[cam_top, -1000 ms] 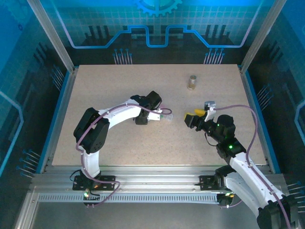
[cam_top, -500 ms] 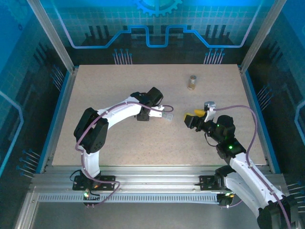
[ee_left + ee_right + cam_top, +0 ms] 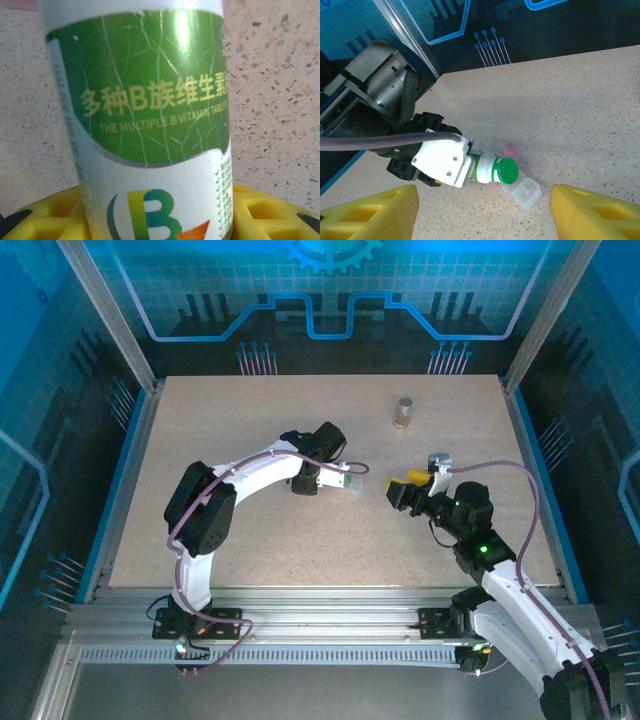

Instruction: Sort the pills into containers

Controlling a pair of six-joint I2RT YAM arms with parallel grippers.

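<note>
Capped white bottle held out toward the other arm, opening step in hand

The left gripper (image 3: pixel 343 480) is closed on the white bottle (image 3: pixel 485 167) near the middle of the table (image 3: pixel 250 430). It holds the bottle on its side, with the green cap (image 3: pixel 507 171) pointing right toward the right gripper (image 3: pixel 402 488), which waits close by with its yellow fingers (image 3: pixel 370 215) spread wide and nothing between them. A pink vial (image 3: pixel 511 149) lies just behind the cap, and a small clear piece (image 3: pixel 527 192) sits right beside it; I cannot tell what that piece is. The amber bottle (image 3: pixel 403 412) stands well apart on the far side. The cap looks to be on, so the next move is probably for the right gripper to line up square on the cap, close on it alone and twist it off while the left gripper holds firm
</note>
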